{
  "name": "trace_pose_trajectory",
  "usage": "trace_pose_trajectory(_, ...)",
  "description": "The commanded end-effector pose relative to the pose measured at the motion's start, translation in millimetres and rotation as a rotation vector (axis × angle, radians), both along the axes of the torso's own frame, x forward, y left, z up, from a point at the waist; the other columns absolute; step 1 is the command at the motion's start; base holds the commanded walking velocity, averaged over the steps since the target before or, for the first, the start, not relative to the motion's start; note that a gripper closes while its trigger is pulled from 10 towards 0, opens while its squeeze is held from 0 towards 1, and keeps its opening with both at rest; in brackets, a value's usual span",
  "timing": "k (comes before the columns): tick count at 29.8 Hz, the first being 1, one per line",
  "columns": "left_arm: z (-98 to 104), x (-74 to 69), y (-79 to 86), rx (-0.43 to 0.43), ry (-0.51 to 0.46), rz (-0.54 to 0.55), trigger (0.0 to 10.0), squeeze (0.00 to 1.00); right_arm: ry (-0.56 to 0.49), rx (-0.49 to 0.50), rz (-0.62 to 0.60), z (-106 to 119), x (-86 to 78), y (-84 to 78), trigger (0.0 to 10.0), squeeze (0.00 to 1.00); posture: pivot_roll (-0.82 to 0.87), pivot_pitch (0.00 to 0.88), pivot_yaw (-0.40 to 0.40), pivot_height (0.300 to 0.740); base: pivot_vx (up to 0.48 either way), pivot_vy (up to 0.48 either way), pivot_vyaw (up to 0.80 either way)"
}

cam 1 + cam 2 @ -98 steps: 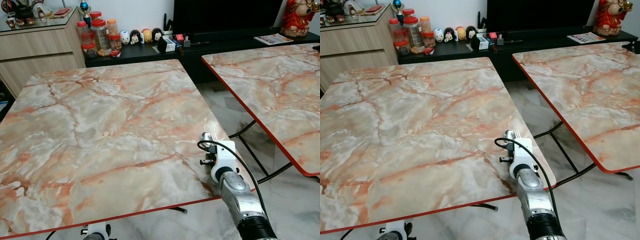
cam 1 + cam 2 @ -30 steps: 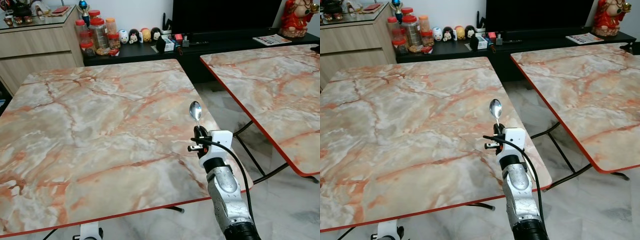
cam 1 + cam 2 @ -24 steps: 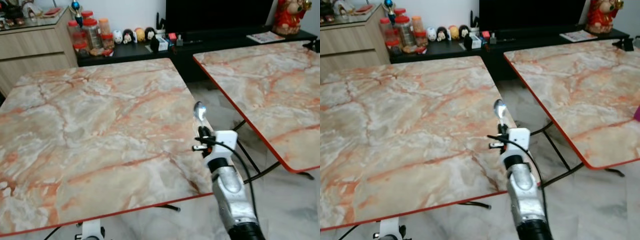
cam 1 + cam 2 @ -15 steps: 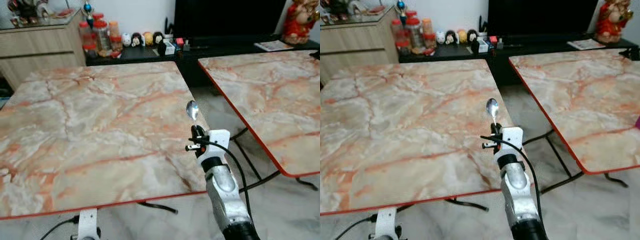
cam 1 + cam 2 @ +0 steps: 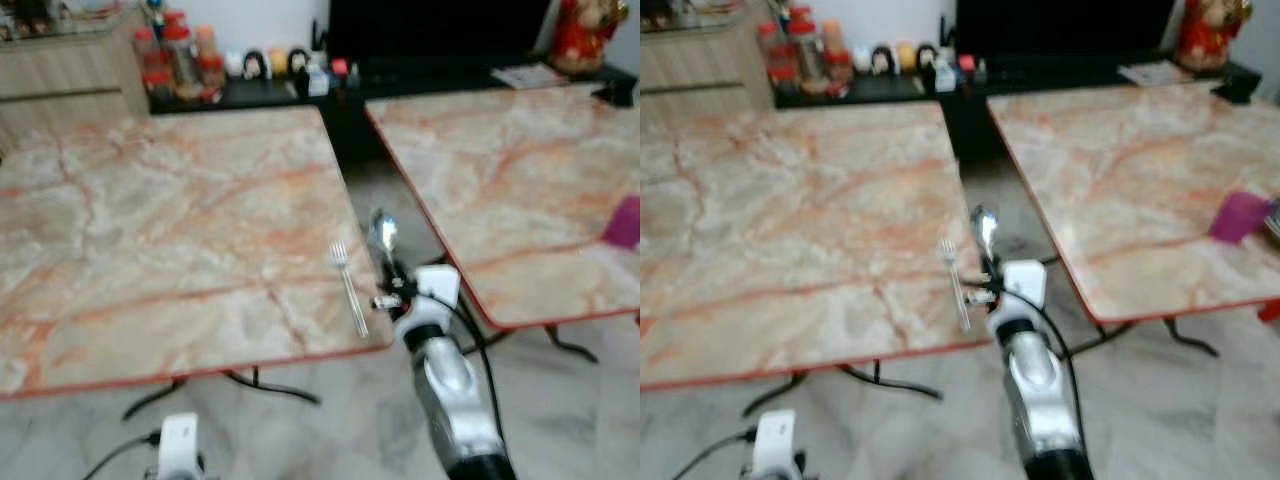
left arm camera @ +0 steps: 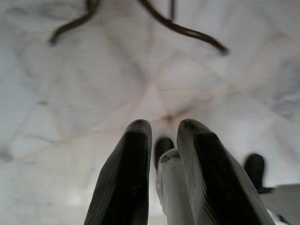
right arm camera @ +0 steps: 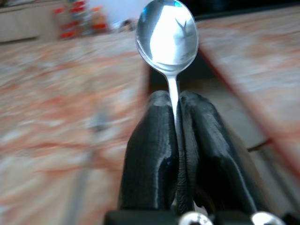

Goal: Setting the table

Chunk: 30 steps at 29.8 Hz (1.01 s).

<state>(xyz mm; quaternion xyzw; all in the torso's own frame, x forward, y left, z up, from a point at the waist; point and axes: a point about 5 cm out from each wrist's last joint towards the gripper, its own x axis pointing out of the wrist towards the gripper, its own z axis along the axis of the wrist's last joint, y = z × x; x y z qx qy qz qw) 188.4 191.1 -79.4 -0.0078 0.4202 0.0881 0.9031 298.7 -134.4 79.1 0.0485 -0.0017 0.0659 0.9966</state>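
Observation:
My right gripper (image 5: 392, 272) is shut on the handle of a silver spoon (image 7: 167, 35), which points forward with its bowl ahead of the fingertips. It hovers just past the front right corner of the left marble table (image 5: 170, 210), over the gap between the two tables. A silver fork (image 5: 349, 288) lies on that table near the corner, just left of the gripper, tines pointing away from me. My left gripper (image 6: 164, 129) hangs well above the floor, fingers a little apart with nothing held.
A second marble table (image 5: 500, 170) stands to the right with a magenta object (image 5: 1240, 215) near its front edge. Its folding legs (image 5: 560, 345) cross the tiled floor. A dark TV bench with jars and figurines (image 5: 250, 65) runs along the back wall.
The whole view has pulled back and blurred, so the camera moved. The fork now shows on the table beside the gripper. The spoon stays in my right gripper.

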Motion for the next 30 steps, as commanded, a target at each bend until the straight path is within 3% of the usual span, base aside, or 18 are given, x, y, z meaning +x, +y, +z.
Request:
trace_pose_trajectory(1,1.3,-0.2,9.5,0.020,0.000,0.016,10.0,0.00,-0.023,0.018,0.024,4.3,0.1,9.7,10.0,0.00,-0.06,0.000,0.003,0.740,0.000,-0.371,0.00)
trace_pose_trajectory(11,0.9,-0.6,8.1,0.018,0.002,0.011,10.0,0.00,0.049,-0.038,0.039,-20.2,-18.5,2.9,10.0,0.00,-0.06,0.000,0.000,0.740,0.000,-0.375,0.00)
trace_pose_trajectory(17,0.8,-0.2,6.9,0.017,0.002,0.009,10.0,0.00,0.211,-0.091,0.032,-59.1,-35.3,-10.7,10.0,0.00,-0.07,0.000,0.002,0.740,0.000,-0.370,0.00)
trace_pose_trajectory(21,1.2,0.1,7.3,0.017,-0.004,0.017,10.0,0.00,0.342,-0.139,0.011,-86.0,-49.7,-29.3,10.0,0.00,-0.06,0.000,0.003,0.740,0.000,-0.227,0.00)
trace_pose_trajectory(30,1.1,-1.2,11.0,0.018,-0.002,0.031,10.0,0.00,0.517,-0.140,-0.085,-116.4,-70.6,-56.0,10.0,0.00,-0.06,0.000,0.002,0.740,0.000,0.000,0.00)
